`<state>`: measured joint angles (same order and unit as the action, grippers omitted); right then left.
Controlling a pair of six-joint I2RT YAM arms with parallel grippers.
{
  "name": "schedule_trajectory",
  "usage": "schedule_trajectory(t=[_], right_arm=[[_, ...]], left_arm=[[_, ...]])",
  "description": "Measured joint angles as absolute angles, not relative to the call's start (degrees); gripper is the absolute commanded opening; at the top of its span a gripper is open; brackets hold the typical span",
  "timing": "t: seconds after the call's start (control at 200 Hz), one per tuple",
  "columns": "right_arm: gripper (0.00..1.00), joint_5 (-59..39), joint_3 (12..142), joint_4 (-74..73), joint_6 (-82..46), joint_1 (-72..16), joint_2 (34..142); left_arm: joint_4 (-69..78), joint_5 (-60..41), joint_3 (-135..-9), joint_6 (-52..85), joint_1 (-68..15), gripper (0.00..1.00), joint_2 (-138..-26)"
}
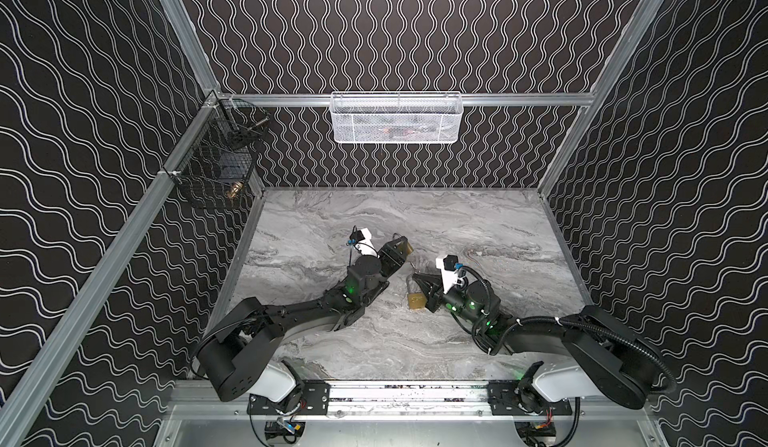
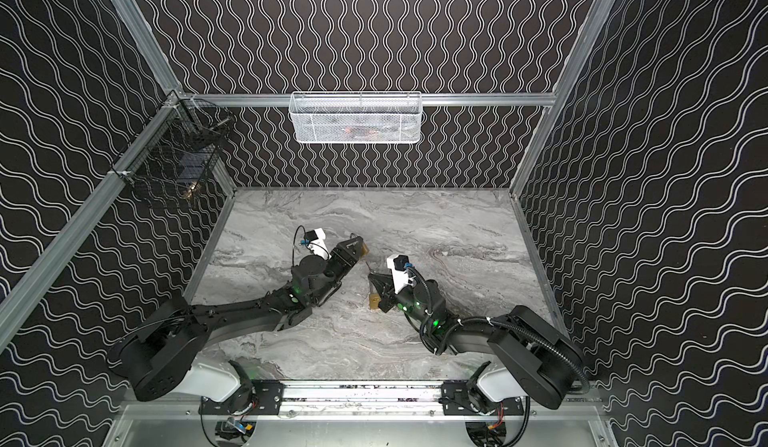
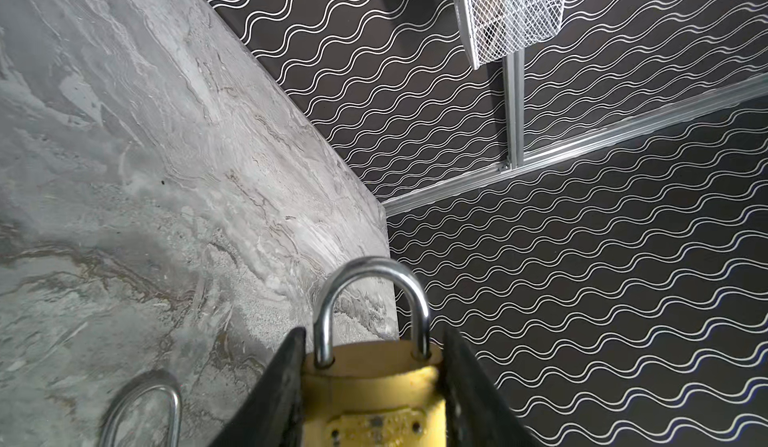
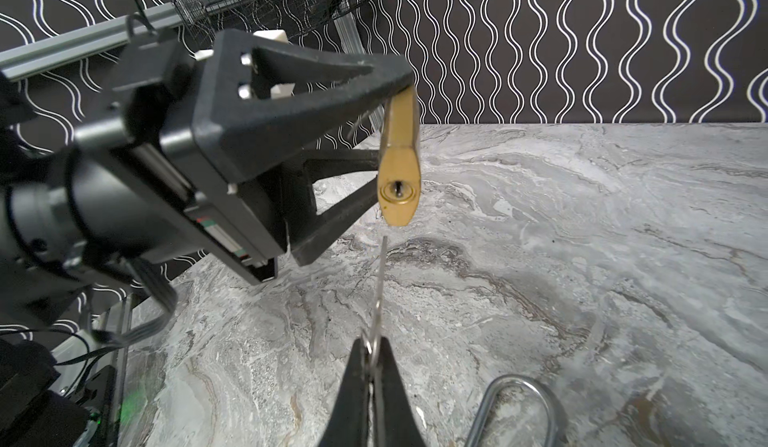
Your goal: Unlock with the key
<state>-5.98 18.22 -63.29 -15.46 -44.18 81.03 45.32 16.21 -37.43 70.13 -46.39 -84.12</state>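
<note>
While the part-spread left gripper (image 3: 372, 332) clamps the heavy-looking brass padlock (image 3: 374, 386) by its flanks, the closed right gripper (image 4: 372, 343) pinches the thin, slip-prone silver key (image 4: 380, 283) near its keyhole (image 4: 398, 187).

Light: even, diffuse, overhead; counter (image 1: 457, 224) uniformly bright.
Shadows: soft-edged, on the counter beneath both arms.
Glare: bright streak on the steel loop of the padlock (image 3: 374, 386) held in the left gripper (image 3: 372, 332).
Focus: right gripper (image 4: 372, 343) fingers blurred, near lens.
Distortion: counter edge beyond left gripper bows.
</note>
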Motion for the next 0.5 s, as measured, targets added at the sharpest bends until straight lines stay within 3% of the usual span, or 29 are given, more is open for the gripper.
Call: schedule_trajectory(t=[0.501], right_arm=[[0.0,-3.62,17.61,-62.83,-15.49,-44.12,79.9]], left_arm=[[46.48,16.86,-37.56,69.93,-48.14,0.33,-84.99]])
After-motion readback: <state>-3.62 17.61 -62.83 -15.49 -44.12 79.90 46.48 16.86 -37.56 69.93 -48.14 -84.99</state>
